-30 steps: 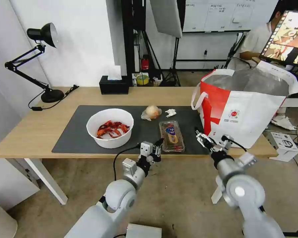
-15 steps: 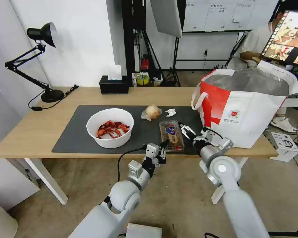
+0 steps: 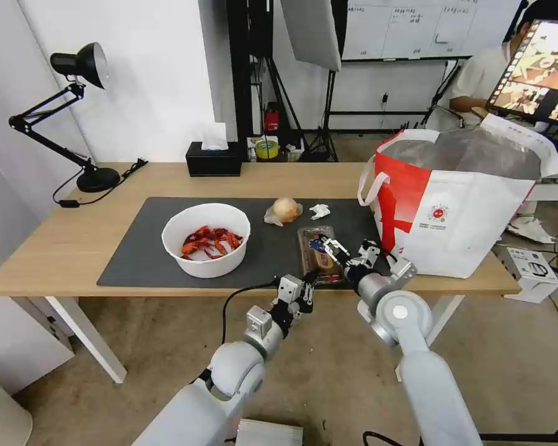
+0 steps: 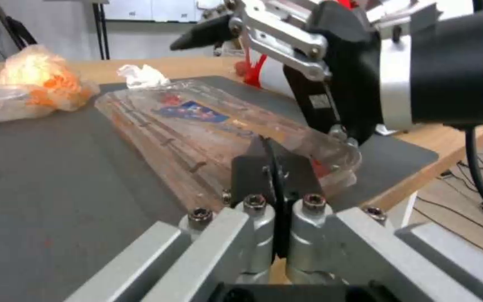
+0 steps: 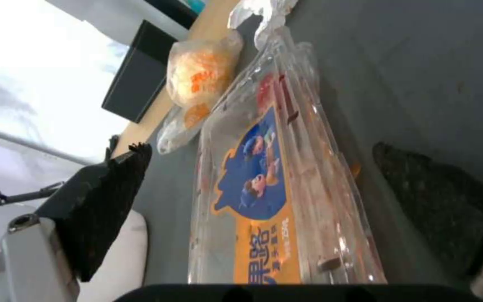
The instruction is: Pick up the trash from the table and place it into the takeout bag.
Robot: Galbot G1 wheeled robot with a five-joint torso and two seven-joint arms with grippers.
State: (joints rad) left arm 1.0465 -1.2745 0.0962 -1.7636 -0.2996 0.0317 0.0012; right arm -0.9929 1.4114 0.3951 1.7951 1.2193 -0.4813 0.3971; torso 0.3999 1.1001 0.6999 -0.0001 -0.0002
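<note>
Hovering over the clamshell tray (image 3: 321, 252) near the front edge of the mat (image 3: 136, 248), the right gripper (image 3: 326, 244) has its fingers spread, one each side of the tray per the right wrist view. Head view shows the left gripper (image 3: 310, 280) at the worktop (image 3: 56, 248) edge; its wrist view shows fingers (image 4: 253, 167) pressed together, empty, just short of the tray. Bowl (image 3: 206, 240), wrapped ball (image 3: 284, 210), tissue (image 3: 319, 212) sit on the mat, takeout bag (image 3: 459, 198) right.

My head camera looks forward and down over the table (image 3: 56, 248) from high up. Both wrist cameras sit low and close over the mat, the left facing roughly one o'clock, the right roughly ten to eleven o'clock. All three share the clamshell tray (image 3: 319, 248) (image 4: 197, 121) (image 5: 269, 184) and the wrapped ball (image 3: 284, 210) (image 4: 35, 79) (image 5: 202, 75).
</note>
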